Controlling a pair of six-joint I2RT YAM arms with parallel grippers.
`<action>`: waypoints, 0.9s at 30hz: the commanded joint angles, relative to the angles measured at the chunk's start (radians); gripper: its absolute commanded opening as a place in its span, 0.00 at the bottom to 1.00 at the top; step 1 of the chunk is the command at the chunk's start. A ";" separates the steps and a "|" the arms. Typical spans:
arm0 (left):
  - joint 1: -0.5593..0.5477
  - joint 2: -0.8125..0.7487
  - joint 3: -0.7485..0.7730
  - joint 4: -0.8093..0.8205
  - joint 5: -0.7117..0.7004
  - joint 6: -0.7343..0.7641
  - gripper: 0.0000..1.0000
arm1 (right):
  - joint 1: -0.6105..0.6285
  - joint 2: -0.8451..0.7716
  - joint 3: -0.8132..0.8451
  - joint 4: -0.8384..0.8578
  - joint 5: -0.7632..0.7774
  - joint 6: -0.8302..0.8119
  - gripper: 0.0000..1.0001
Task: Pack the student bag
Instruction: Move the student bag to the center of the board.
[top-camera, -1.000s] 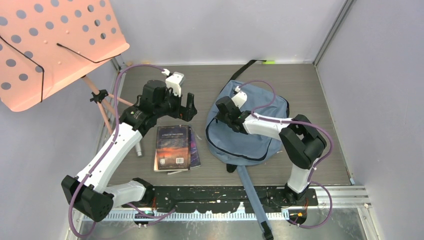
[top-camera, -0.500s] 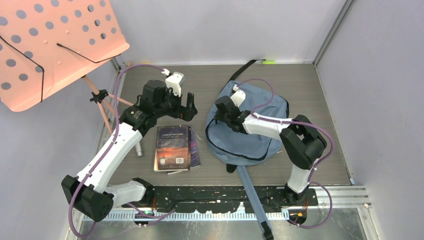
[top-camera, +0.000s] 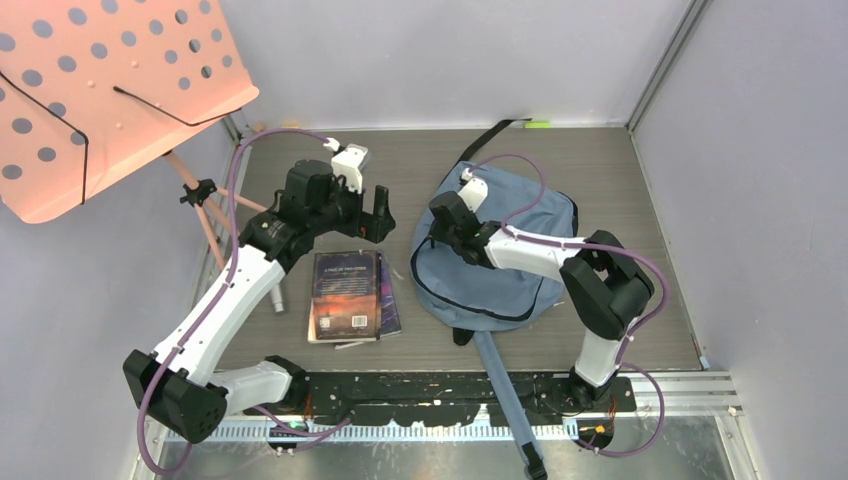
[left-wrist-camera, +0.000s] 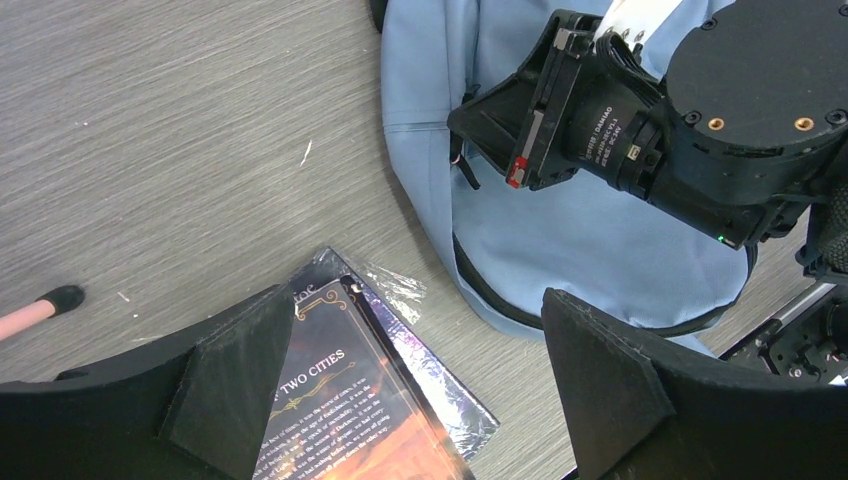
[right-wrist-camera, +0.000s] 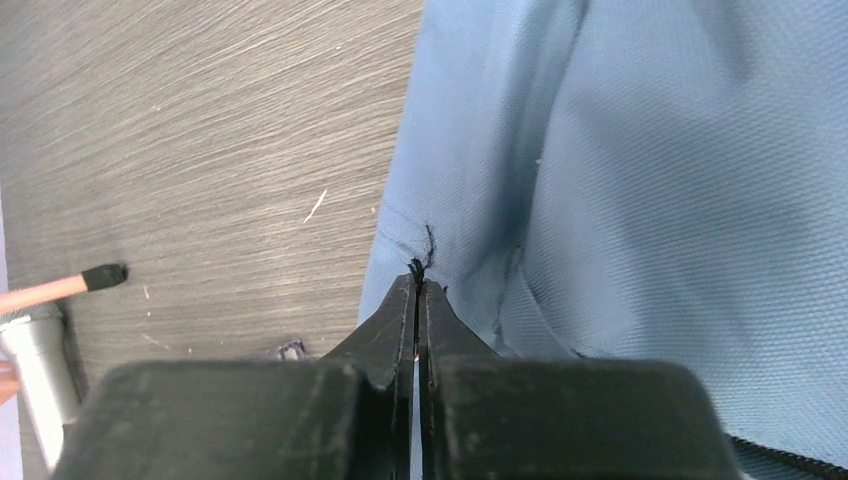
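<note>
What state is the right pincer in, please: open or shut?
Shut: its wrist view shows the right pincer with fingers pressed together at the edge of the student bag.

Grey wood-grain table (top-camera: 600, 170); on it lie the student bag (top-camera: 470, 292), stacked books (top-camera: 350, 295); a silver cylinder (top-camera: 279, 297).

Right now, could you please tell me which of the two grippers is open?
The left gripper: its jaws stand wide apart above the books, while the right gripper is closed tight at the bag's edge.
</note>
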 joint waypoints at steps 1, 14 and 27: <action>0.004 -0.001 -0.005 0.047 0.024 -0.004 0.98 | 0.043 -0.090 0.004 0.083 -0.015 -0.097 0.01; 0.004 0.007 -0.002 0.041 -0.015 0.007 0.99 | 0.211 -0.165 -0.075 0.077 -0.033 -0.101 0.01; 0.004 0.172 0.013 0.047 0.089 -0.051 1.00 | 0.307 -0.251 -0.203 0.137 -0.035 -0.099 0.01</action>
